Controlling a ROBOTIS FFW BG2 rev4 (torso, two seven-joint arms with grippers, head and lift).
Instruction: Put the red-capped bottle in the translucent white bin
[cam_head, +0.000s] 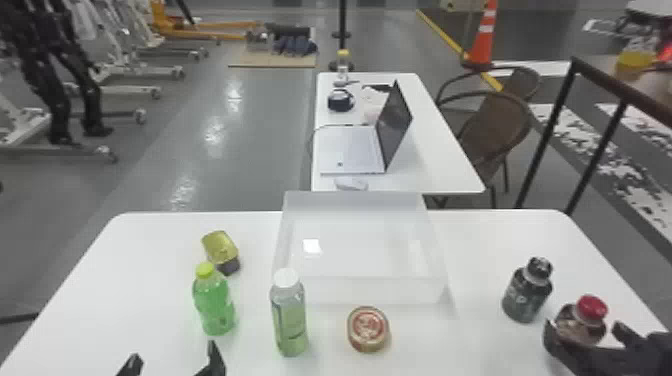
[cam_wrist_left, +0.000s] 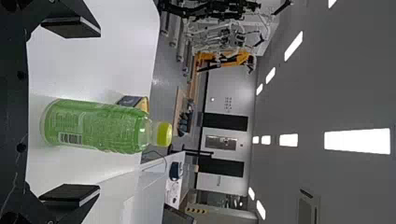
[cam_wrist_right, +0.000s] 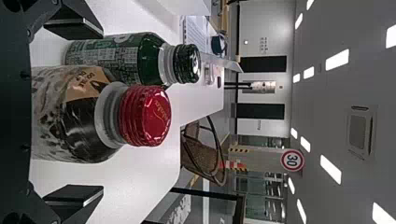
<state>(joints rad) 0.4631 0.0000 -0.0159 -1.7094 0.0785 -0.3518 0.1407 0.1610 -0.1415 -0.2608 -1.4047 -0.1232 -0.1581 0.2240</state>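
We see the red-capped bottle (cam_head: 580, 325), clear with dark contents and a patterned label, upright on the white worktop (cam_head: 480, 345) at its right side, outside the translucent white bin (cam_head: 360, 290). The right gripper (cam_head: 585, 331) is at this bottle, jaws open, one on either side of it. In the right wrist view we see gaps between the bottle and both jaws of the right gripper (cam_wrist_right: 95, 112), so we mark no grip.

Left gripper (cam_head: 172, 357): near the head view's bottom edge, jaws open, nothing held. From its wrist view we get a green plastic bottle with a yellow-green cap (cam_wrist_left: 102, 126) upright ahead, between the spread jaws in line of sight.

Rest of the worktop, left to right: small yellow-and-dark container (cam_head: 220, 247) behind the green bottle; clear bottle with white cap and pale green contents (cam_head: 290, 320), upright in front of the bin's left part; low rounded tin with red-and-gold lid (cam_head: 367, 327) in front of the bin; dark green bottle with black cap (cam_head: 527, 295), upright just beside the red-capped one. Behind, we note an open silver laptop (cam_head: 350, 147) on a second white table (cam_head: 430, 170).
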